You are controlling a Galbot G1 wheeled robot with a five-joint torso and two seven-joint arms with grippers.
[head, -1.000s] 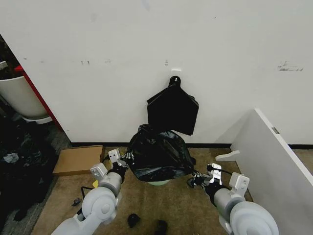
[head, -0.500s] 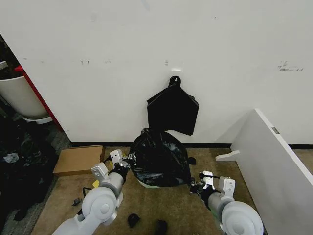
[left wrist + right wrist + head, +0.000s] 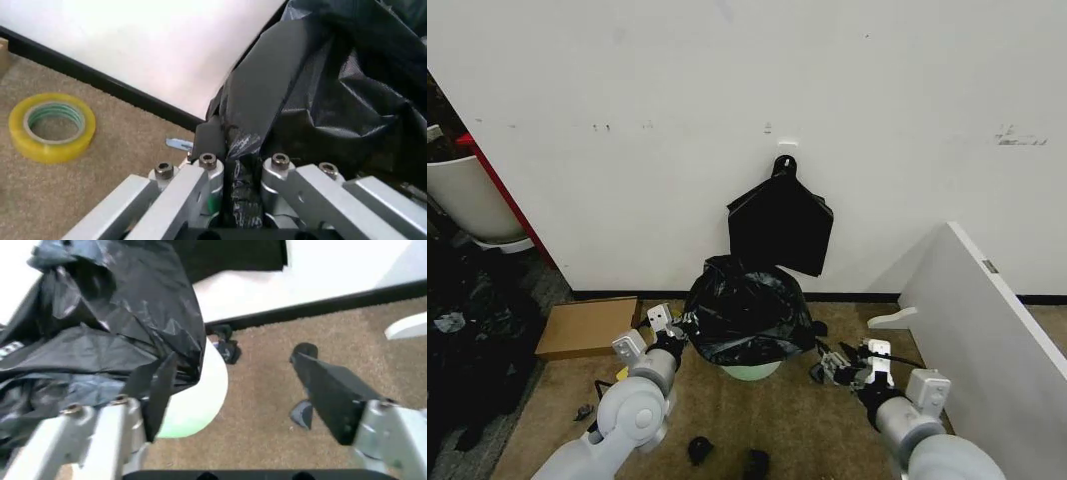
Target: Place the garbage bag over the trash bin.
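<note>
Against the white wall, at about 12 o'clock from the robot, the garbage bag sits draped over the top of the trash bin, whose pale greenish base peeks out below the crinkled black plastic. Hanging on the wall just above it is a flat black bundle with a loop handle. At 2 o'clock a white board leans over the brown carpet. At 10 o'clock a flattened cardboard box lies by the baseboard, and farther out at 9 o'clock the curved side of a white tub shows.

On the bag's 9 o'clock side, the left gripper presses against the plastic; the left wrist view has its fingers clamped on a twisted fold of the garbage bag. Beside it on the carpet lies a yellow roll of tape.

At the bin's 4 o'clock side, the right gripper sits well above the floor. Its wrist view shows the fingers spread wide with carpet and part of the bin's pale base between them; one finger lies along the bag's hem beside the trash bin, though whether it actually touches the plastic is hard to tell.

Two small black scraps lie on the carpet at 6 o'clock.
</note>
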